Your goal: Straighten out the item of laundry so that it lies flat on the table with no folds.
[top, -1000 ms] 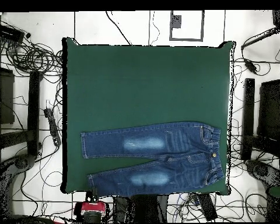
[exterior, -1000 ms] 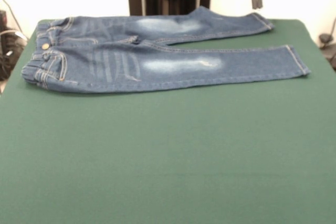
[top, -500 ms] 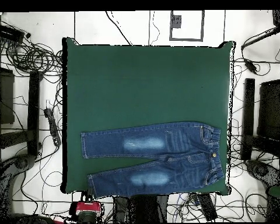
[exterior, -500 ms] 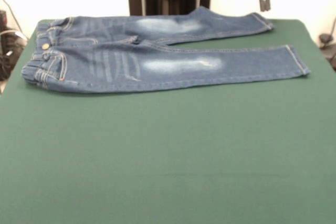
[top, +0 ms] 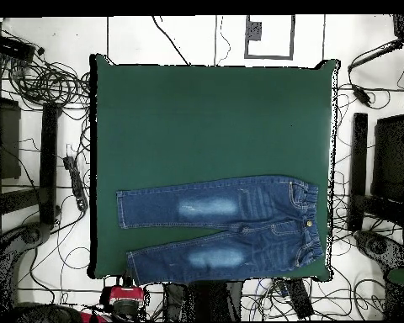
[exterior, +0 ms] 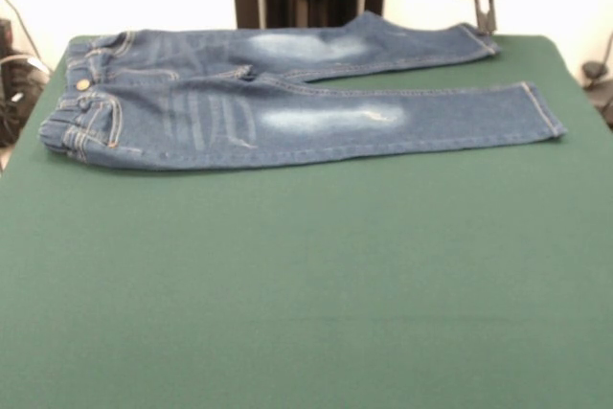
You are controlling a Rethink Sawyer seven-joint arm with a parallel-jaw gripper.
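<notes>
The jeans [exterior: 287, 93] lie spread flat on the tabletop [exterior: 306, 284] toward twelve o'clock; the gripper [exterior: 487, 16] hangs at one o'clock, its opening impossible to tell.

We see a small pair of blue denim jeans [exterior: 287, 102] [top: 226, 227] lying spread flat on the dark green bench [exterior: 306, 284] [top: 214, 118], along its far edge in the front view. The waistband with its brass button sits at the left, both legs stretching right and parted. Each thigh carries a faded pale patch. The near leg reaches further right than the far one.
</notes>
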